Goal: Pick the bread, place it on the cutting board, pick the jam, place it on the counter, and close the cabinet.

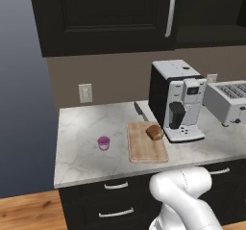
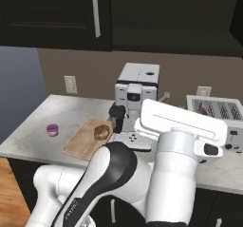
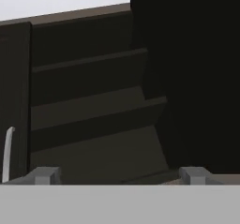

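Observation:
The bread (image 1: 154, 132) (image 2: 100, 132), a small brown loaf, lies on the far right corner of the light wooden cutting board (image 1: 144, 149) (image 2: 80, 143). The purple jam (image 1: 104, 142) (image 2: 52, 129) stands upright on the marble counter (image 1: 81, 152) (image 2: 33, 131), left of the board. The dark cabinet (image 1: 105, 17) (image 2: 52, 12) hangs above, with a silver bar handle (image 1: 169, 12) (image 2: 96, 10). In the hand view my gripper (image 3: 119, 175) is open and empty, its fingertips (image 3: 44, 175) wide apart, and faces bare dark shelves (image 3: 89, 101) inside the cabinet.
A white coffee machine (image 1: 175, 99) (image 2: 137, 90) stands right of the board, a toaster (image 1: 228, 101) (image 2: 216, 109) further right. A knife (image 1: 140, 111) lies behind the board. An outlet (image 1: 85, 93) is on the wall. The counter ends at its left edge. A silver handle (image 3: 8, 153) shows at the left of the hand view.

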{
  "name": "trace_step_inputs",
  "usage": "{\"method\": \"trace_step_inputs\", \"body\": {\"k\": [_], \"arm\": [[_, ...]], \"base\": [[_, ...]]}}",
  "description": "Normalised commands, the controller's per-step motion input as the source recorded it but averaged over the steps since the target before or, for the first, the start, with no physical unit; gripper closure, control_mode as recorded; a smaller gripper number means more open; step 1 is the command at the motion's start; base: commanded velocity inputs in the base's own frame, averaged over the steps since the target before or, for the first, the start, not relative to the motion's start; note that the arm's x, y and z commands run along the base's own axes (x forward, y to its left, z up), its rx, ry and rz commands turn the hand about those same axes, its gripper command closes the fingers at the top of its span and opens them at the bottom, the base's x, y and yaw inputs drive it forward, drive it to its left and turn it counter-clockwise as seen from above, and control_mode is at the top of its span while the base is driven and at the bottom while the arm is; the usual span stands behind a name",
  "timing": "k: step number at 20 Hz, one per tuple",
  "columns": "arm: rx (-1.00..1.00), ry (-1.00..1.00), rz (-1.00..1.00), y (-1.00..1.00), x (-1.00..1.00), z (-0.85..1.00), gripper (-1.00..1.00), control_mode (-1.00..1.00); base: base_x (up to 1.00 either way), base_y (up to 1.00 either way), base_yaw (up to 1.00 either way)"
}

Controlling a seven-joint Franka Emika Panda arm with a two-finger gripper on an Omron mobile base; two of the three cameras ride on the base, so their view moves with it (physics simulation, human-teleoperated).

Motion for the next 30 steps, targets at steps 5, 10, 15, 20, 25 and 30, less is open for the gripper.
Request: {"method": "trace_step_inputs", "body": {"k": [5, 10, 15, 20, 25, 30], "arm": [[0.0, -0.08, 0.0, -0.34, -0.07, -0.19, -1.0, -1.0], [0.01, -0.19, 0.0, -0.17, 0.0, -0.27, -1.0, -1.0], [0.05, -0.22, 0.0, -0.15, 0.0, -0.29, -1.0, -1.0], [0.07, -0.19, 0.0, -0.2, 0.0, -0.18, -1.0, -1.0], [0.11, -0.15, 0.0, -0.26, 0.0, -0.04, -1.0, -1.0], [0.15, -0.08, 0.0, -0.38, 0.0, 0.0, -1.0, -1.0]], "base": [[0.0, 0.0, 0.0], [0.0, 0.0, 0.0], [0.0, 0.0, 0.0], [0.0, 0.0, 0.0], [0.0, 0.0, 0.0], [0.0, 0.0, 0.0]]}}
